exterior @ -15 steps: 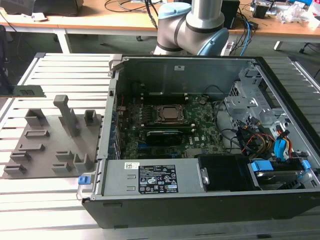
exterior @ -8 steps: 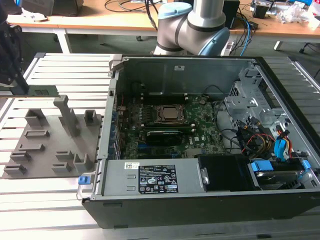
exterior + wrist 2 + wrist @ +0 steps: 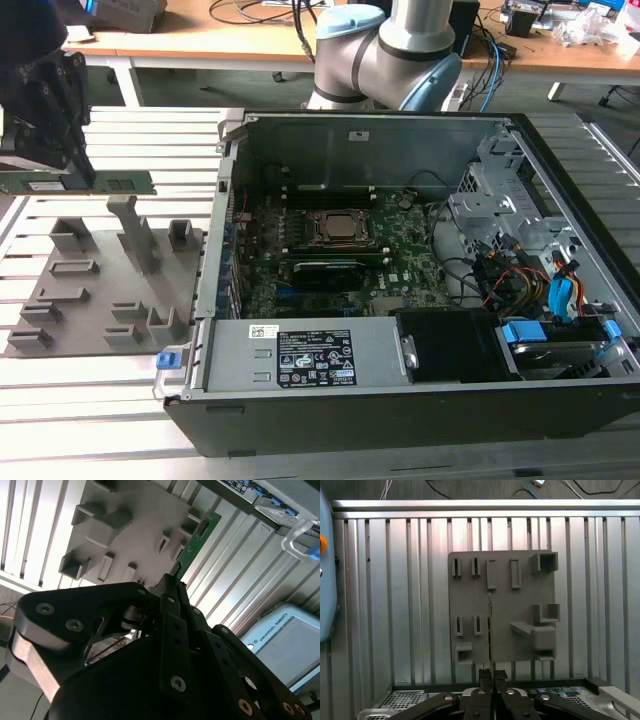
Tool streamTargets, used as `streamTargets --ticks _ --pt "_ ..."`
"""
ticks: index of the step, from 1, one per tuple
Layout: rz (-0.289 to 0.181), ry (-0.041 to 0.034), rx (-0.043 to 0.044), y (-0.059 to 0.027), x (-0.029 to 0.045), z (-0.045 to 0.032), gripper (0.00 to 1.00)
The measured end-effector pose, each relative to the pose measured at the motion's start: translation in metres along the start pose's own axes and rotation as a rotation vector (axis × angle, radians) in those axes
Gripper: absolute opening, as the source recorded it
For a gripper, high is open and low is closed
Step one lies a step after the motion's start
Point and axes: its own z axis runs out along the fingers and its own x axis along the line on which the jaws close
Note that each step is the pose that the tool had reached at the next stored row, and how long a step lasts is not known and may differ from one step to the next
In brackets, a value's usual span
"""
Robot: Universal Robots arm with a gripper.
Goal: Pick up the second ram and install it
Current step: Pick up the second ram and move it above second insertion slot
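In the exterior view my pincer (image 3: 80, 172) hangs at the exterior view's left, clamped on the second ram (image 3: 120, 184). The green stick lies level and long edge up, in the air above the grey fixture plate (image 3: 90, 300) and not touching it. The plate lies flat on the slatted metal bench (image 3: 100, 400). Beside it, toward the exterior view's right, stands the open computer case (image 3: 400, 420), with its motherboard (image 3: 400, 250) bare to the camera and my arm's base (image 3: 385, 50) behind it. The stick is well apart from the motherboard.

In the second wrist view my black fingers (image 3: 175, 610) meet on the near part of the second ram (image 3: 196, 541). The rest of it juts out past them at a slant, over one edge of the fixture plate (image 3: 130, 530). A pale blue device (image 3: 280, 640) lies on the bench nearby, and a corner of the case (image 3: 270, 495) shows beyond it.

In the first wrist view I see the second ram (image 3: 490, 630) edge on, a thin line running straight out from my pincer (image 3: 492, 674), whose tips are pressed together on it. It hangs over the fixture plate (image 3: 520, 600), between that plate's rows of slots
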Motion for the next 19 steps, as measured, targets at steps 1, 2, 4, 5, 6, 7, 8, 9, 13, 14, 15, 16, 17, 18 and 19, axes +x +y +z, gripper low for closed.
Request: streamTargets --ticks 1,2,4,5,6,7,8,9,13,14,15,16,17,18,19 --pt "0.0 0.0001 -0.0001 -0.002 -0.0001 -0.0001 0.14" --pt "0.0 0.0002 -0.0001 -0.0038 -0.0001 -0.0001 0.14" --pt "0.0 0.0005 -0.0001 -0.0113 -0.0003 -0.0002 0.14" --pt "0.0 0.0006 0.0 -0.0157 -0.0004 -0.0002 0.14" --pt "0.0 0.0008 0.0 -0.0192 -0.0005 -0.0003 0.14" --pt "0.0 0.0009 0.0 -0.0222 -0.0006 -0.0003 0.14" --pt "0.0 0.001 0.0 -0.0245 -0.0006 -0.0004 0.14" --pt "0.0 0.0012 0.0 -0.0282 -0.0007 -0.0004 0.14" --pt "0.0 0.0015 0.0 -0.0418 -0.0011 -0.0006 0.14" --pt "0.0 0.0017 -0.0001 -0.044 -0.0012 -0.0007 0.14" --pt "0.0 0.0017 0.0 -0.0461 -0.0012 -0.0007 0.14" --pt "0.0 0.0017 0.0 -0.0485 -0.0013 -0.0007 0.14" --pt "0.0 0.0019 -0.0001 -0.0514 -0.0013 -0.0008 0.14" --pt "0.0 0.0021 -0.0001 -0.0538 -0.0014 -0.0008 0.14" --pt "0.0 0.0022 -0.0001 -0.0573 -0.0015 -0.0009 0.14"
